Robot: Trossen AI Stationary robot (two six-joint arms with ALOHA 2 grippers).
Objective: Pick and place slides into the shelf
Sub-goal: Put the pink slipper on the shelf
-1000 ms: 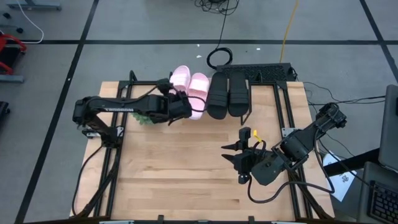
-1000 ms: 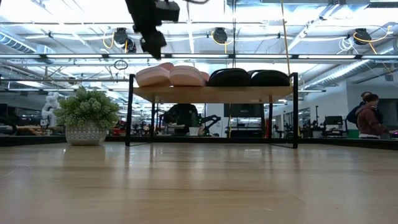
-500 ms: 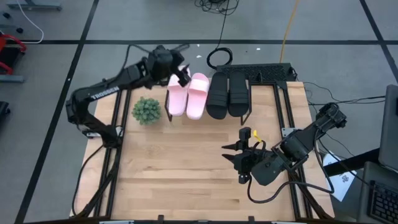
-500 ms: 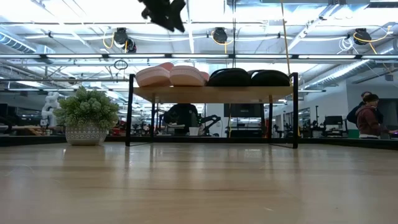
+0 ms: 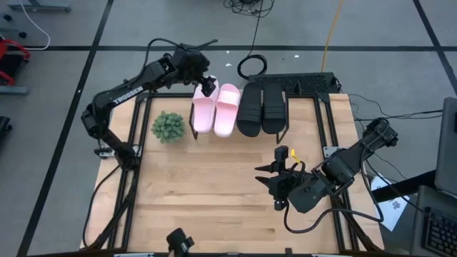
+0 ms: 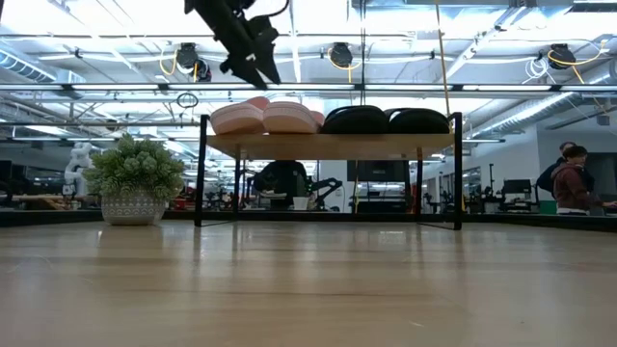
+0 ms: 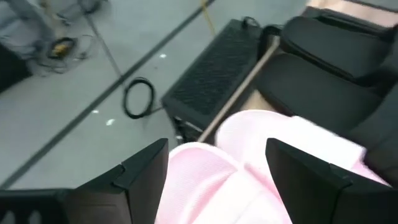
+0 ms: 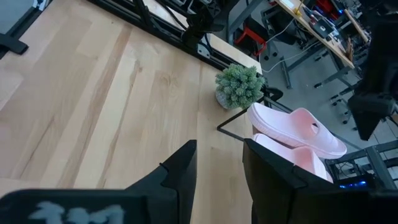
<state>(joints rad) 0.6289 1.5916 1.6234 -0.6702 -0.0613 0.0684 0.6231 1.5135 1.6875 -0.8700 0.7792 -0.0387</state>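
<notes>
**Observer:** Where were the slides when you stopped to look?

**Operator:** All four sat on the shelf point(image 5: 287, 114), in the upper middle of the high view. The pink pair point(image 5: 216, 108) lay on the left of the row, the black pair point(image 5: 261, 108) on the right, each touching its neighbour. Every slide ran its long axis up and down the frame, across the shelf's width. In the low view I saw the same row on top of the board: pink point(image 6: 264, 117), then black point(image 6: 386, 120).

**Observer:** And your tools?

**Operator:** The left gripper point(image 5: 208, 85) hung just above the far end of the leftmost pink slide, at the upper left of the row, clear of it. Its fingers were spread with nothing between them; the left wrist view showed pink strap below the gap, not pinched. The right gripper point(image 5: 267, 180) waited well apart, low and right of centre over the bare table point(image 5: 193, 200), partly spread and empty.

**Observer:** So which arm was nearer?

**Operator:** The left, by far. I judged the placing done, with no slide left on the table. The potted plant point(image 5: 168, 126) stood just left of the shelf, but I reckoned a retreat by the left arm need not pass over it.
</notes>
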